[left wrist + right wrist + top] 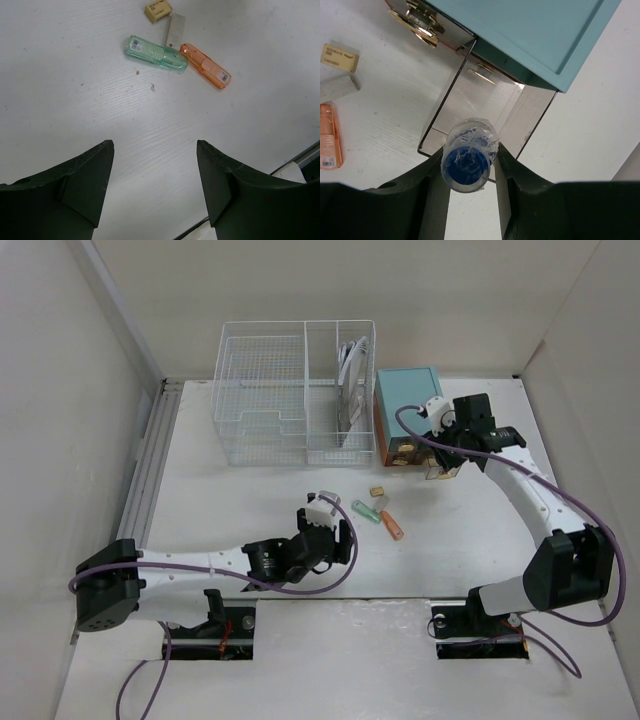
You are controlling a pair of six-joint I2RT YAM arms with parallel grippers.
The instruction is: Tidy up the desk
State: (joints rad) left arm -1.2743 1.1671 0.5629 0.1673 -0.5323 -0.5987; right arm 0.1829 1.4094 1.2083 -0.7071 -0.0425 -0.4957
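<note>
The white desk [240,505] carries a small cluster at its middle: a green translucent lighter-shaped piece [155,52], an orange one [205,65], a yellow eraser [158,10] and a grey bar [175,30]. My left gripper [155,146] hovers open over bare desk just short of them, nothing between its fingers. My right gripper [469,150] is shut on a small clear tube with a blue inside [469,157]. It holds the tube over a clear drawer [485,95] pulled out of the teal drawer box [530,30].
A white wire basket [290,390] with flat items in its right compartment stands at the back, left of the teal box [408,400]. A gold handle [417,22] sticks out of the box's other drawer. A ribbed metal rail [150,465] runs along the left edge.
</note>
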